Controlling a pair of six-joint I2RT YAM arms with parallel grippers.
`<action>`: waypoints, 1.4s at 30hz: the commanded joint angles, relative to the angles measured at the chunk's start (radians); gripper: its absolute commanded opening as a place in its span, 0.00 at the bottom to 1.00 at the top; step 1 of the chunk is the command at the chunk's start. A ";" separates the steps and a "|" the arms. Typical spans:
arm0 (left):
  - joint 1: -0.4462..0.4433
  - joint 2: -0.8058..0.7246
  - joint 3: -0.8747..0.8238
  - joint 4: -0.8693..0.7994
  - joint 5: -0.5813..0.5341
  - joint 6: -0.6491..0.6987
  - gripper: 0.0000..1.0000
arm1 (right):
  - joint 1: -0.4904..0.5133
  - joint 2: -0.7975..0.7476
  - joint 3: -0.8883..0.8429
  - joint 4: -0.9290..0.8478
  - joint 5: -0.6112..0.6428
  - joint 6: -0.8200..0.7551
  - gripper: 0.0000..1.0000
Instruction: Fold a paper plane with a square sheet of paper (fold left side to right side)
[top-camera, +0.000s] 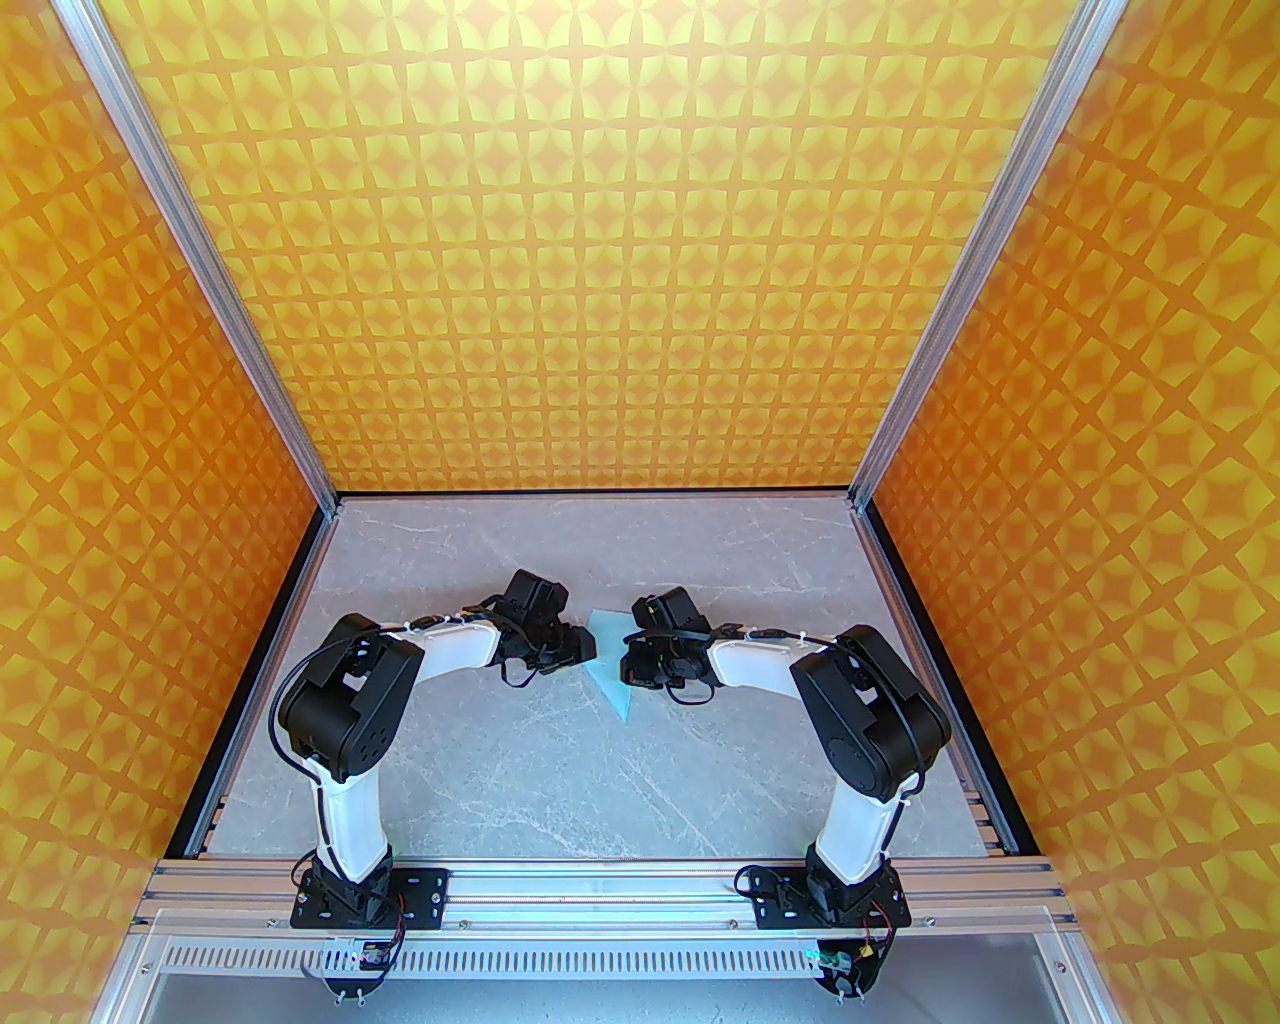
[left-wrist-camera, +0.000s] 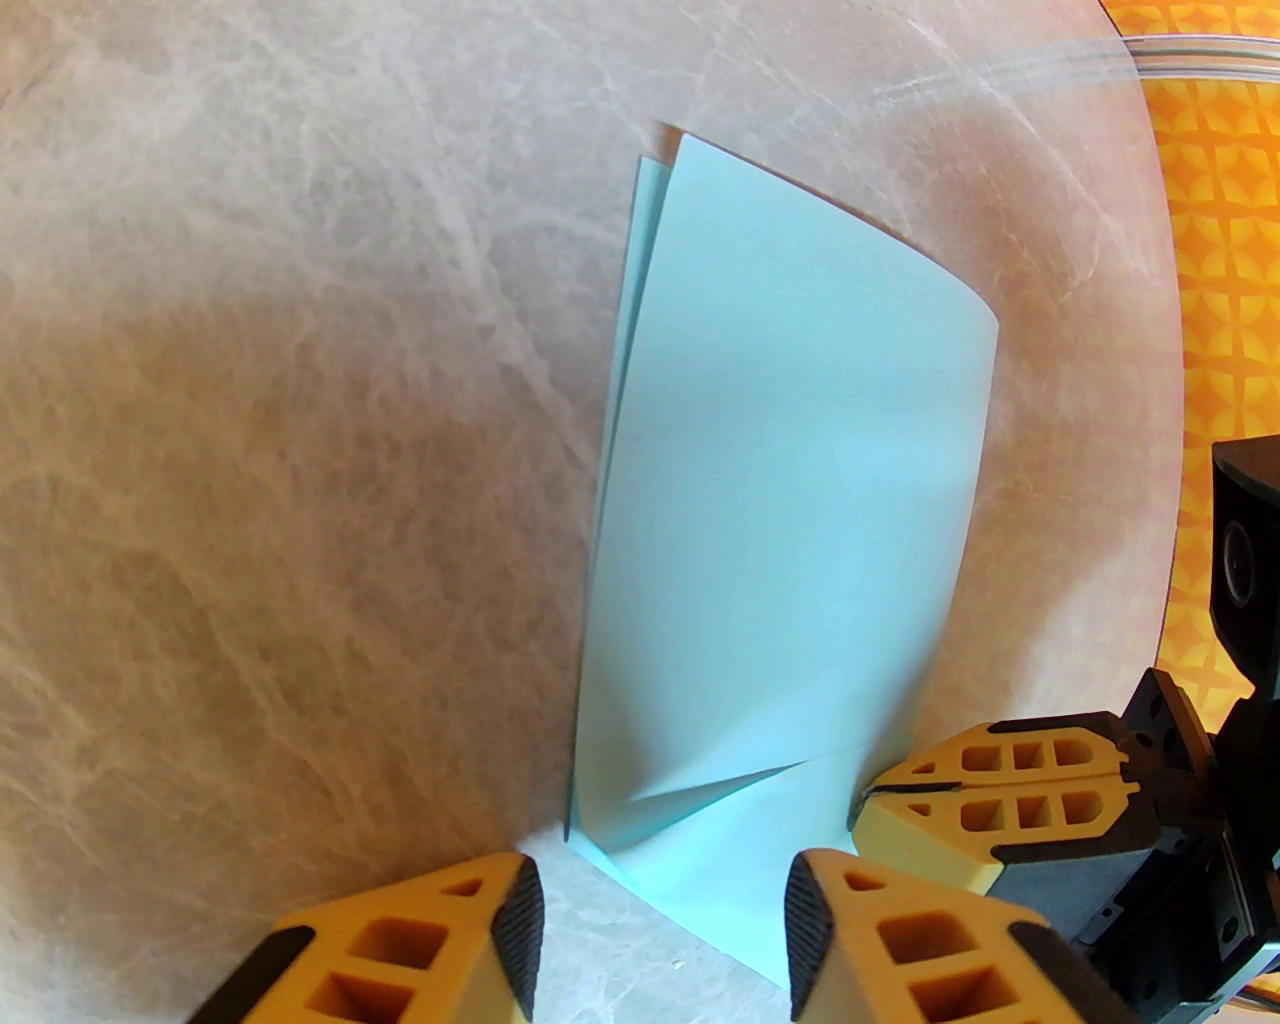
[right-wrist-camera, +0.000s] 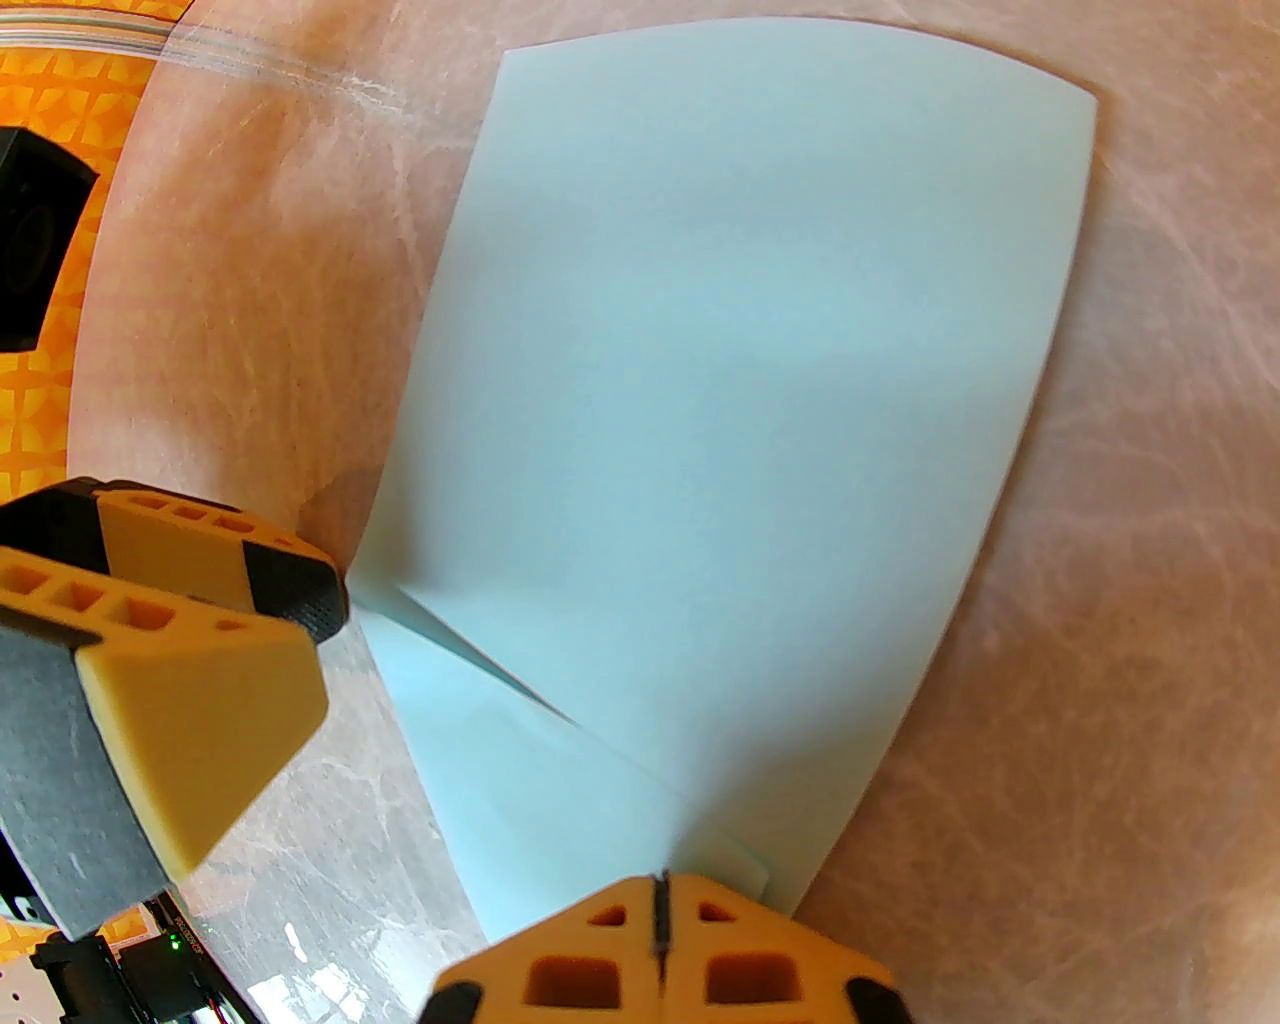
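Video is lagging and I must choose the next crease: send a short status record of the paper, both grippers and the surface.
square sheet of paper: light blue, folded over on itself, top layer bowed up, not pressed flat
layer edges: offset, with a sliver of the lower layer showing along one side
left gripper: open, jaws apart over a corner of the sheet, holding nothing
right gripper: shut, tip at the sheet's edge; pinching or pressing, cannot tell
table: grey, marble-look; the sheet lies between the two grippers
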 joint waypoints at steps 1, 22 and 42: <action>-0.008 0.040 0.019 0.029 0.001 0.000 0.45 | 0.001 0.025 -0.030 -0.024 0.013 -0.006 0.00; -0.023 -0.033 -0.037 0.151 0.052 0.004 0.40 | 0.001 0.036 -0.036 -0.011 0.006 0.000 0.00; -0.063 -0.069 0.003 0.070 -0.005 0.026 0.32 | 0.002 0.033 -0.049 0.004 0.001 0.007 0.00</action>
